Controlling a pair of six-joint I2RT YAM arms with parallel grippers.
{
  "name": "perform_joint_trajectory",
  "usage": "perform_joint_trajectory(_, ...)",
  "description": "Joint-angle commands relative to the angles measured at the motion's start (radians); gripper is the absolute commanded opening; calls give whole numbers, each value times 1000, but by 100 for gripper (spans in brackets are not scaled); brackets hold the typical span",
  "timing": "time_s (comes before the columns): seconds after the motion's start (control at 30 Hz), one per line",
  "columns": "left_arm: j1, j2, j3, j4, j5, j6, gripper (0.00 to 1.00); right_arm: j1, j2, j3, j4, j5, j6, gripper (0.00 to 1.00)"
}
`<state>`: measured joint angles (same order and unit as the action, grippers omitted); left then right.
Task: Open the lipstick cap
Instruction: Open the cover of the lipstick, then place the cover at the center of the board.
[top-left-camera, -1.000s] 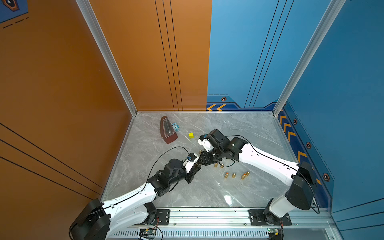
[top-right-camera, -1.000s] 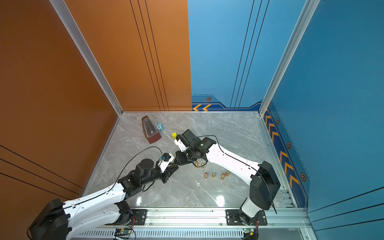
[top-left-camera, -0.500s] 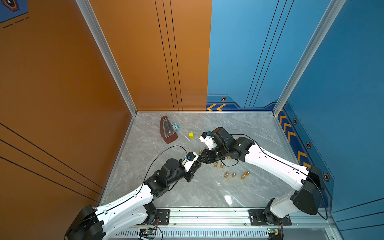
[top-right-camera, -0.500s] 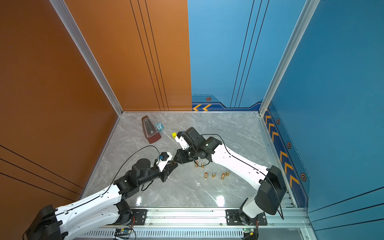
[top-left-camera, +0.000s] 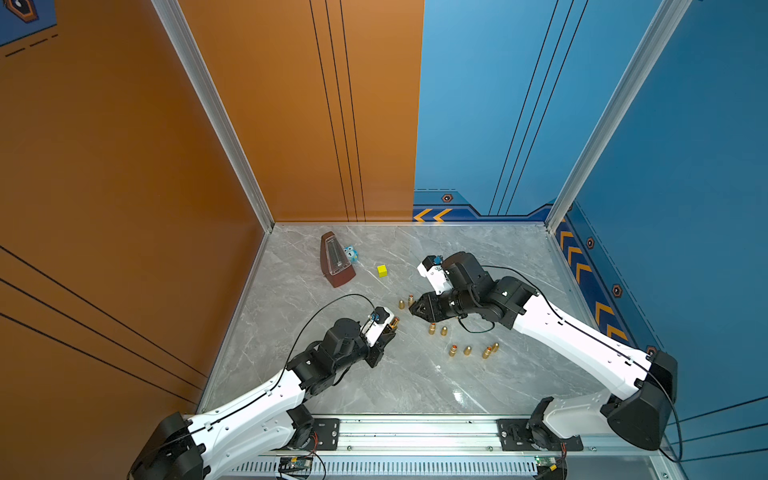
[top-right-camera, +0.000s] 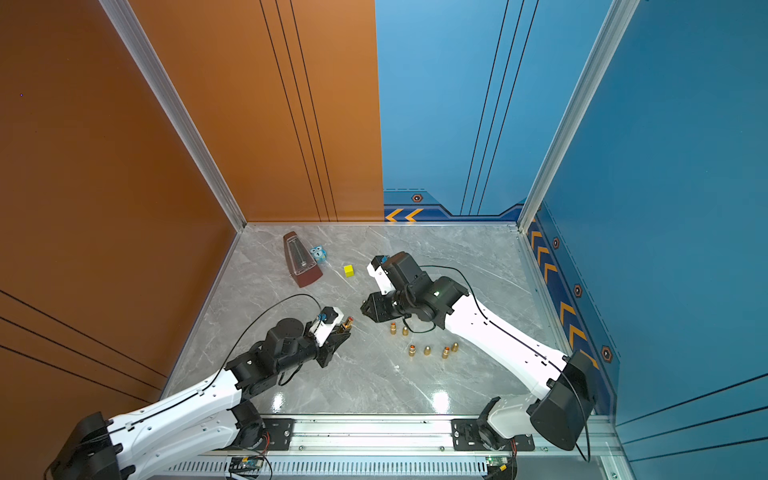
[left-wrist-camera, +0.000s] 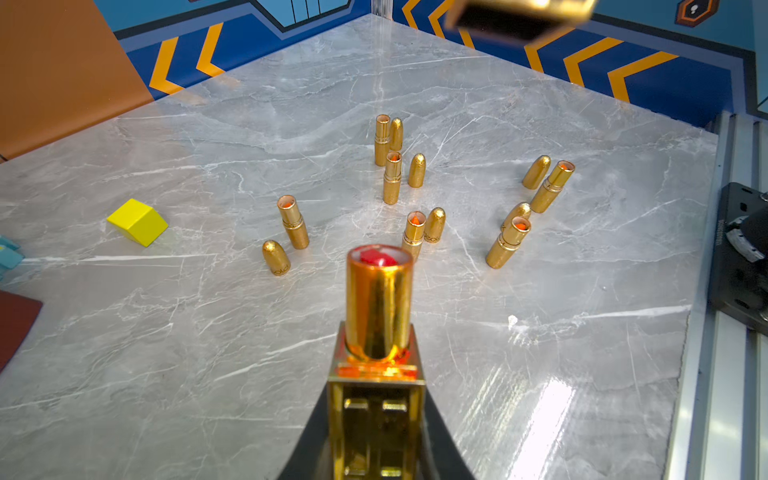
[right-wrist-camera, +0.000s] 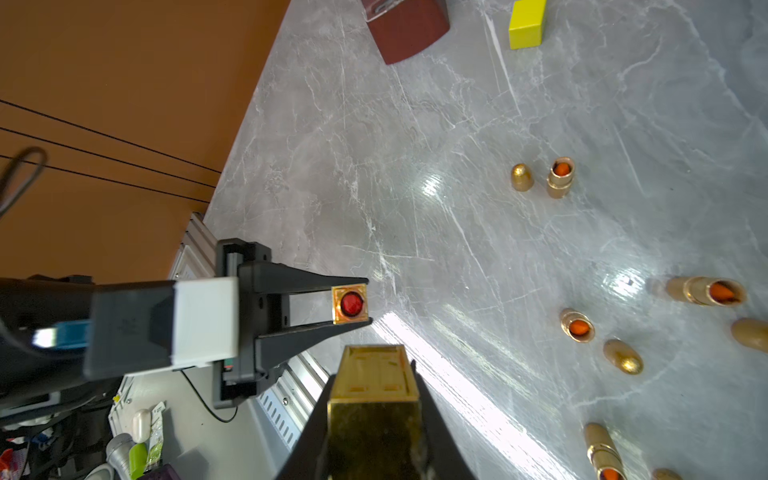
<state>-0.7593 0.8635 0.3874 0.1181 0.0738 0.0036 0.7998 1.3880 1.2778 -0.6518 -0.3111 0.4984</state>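
The lipstick (left-wrist-camera: 379, 307) sits clamped in the left gripper (top-left-camera: 390, 325) above the marble table (top-left-camera: 415, 386), its long axis aimed red tip first at the right gripper (top-left-camera: 417, 309); those jaws pinch the cap (right-wrist-camera: 372, 384), clear of the tube; small gold lipsticks (left-wrist-camera: 390, 178) stand nearby, a yellow block (top-left-camera: 382, 270) farther off.

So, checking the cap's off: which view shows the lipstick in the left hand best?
Left wrist: the lipstick is close and side-on, red tip bare. Right wrist shows it end-on only; both top views show a tiny gold glint.
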Motion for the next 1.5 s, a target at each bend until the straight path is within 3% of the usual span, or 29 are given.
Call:
perform_joint_trajectory(0.0, 8, -45, -23, -12, -49, -12, 0, 29, -5, -73, -21, 138, 17, 22)
perform_joint_trajectory(0.23, 12, -96, -52, -11, -110, -47, 0, 179, 76, -187, 61, 372, 66, 23)
perform_joint_trajectory(0.57, 25, -167, -94, -12, -147, -82, 0, 262, 234, -294, 251, 464, 117, 23)
perform_joint_trajectory(1.0, 34, -183, -104, -11, -124, -94, 0, 274, 325, -363, 381, 521, 86, 23)
perform_joint_trajectory(1.3, 37, -179, -101, -12, -118, -94, 0, 282, 332, -397, 409, 517, 88, 34)
perform_joint_trajectory(1.47, 38, -180, -99, -11, -112, -94, 0, 283, 296, -363, 375, 525, 74, 46)
